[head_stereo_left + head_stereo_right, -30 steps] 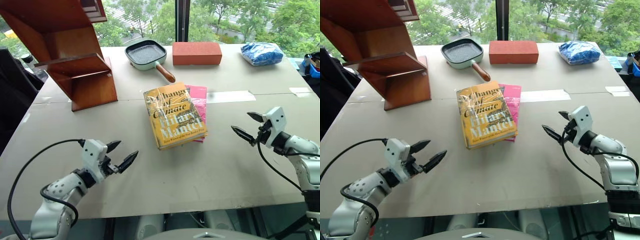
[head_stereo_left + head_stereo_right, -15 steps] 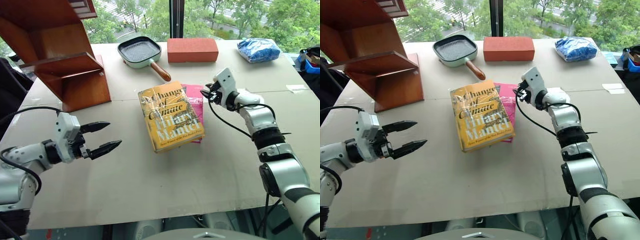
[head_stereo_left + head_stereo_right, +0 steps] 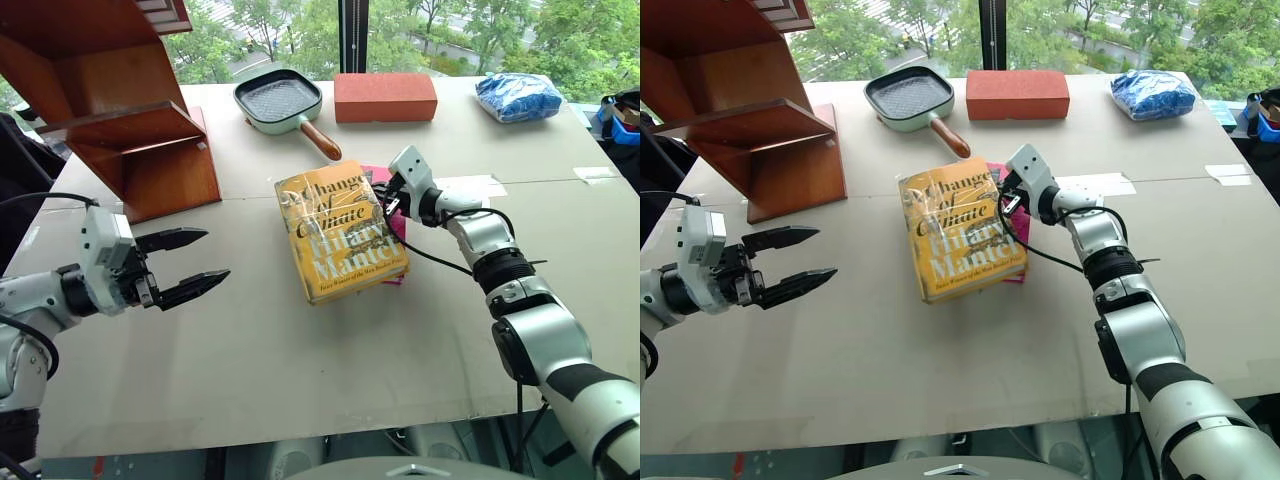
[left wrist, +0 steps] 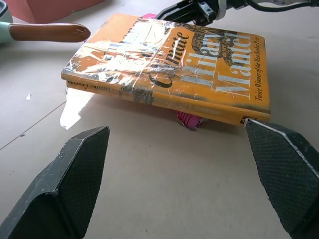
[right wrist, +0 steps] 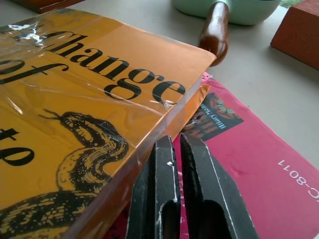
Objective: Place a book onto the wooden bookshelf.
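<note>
The book (image 3: 340, 232), a thick yellow-orange hardback in glossy wrap, lies flat mid-table on top of a thinner pink book (image 5: 239, 149). My right gripper (image 3: 383, 200) is shut, with nothing between its fingers. Its tips (image 5: 172, 142) touch the book's right edge, just above the pink cover. Left of the book, my left gripper (image 3: 215, 255) hovers open and level, pointing at the book's near edge (image 4: 174, 94) and well short of it. The wooden bookshelf (image 3: 120, 100) stands at the table's far left, behind the left gripper.
Behind the books lie a pale green grill pan (image 3: 278, 102) with a wooden handle, a red brick-like block (image 3: 385, 97) and a blue bag (image 3: 520, 95). A strip of white tape (image 3: 480, 185) lies on the table (image 3: 300, 380) near my right arm.
My right arm swung in from the right to the book's right edge, and its gripper shut. The left gripper rose and drew left, staying open. The books have not moved.
</note>
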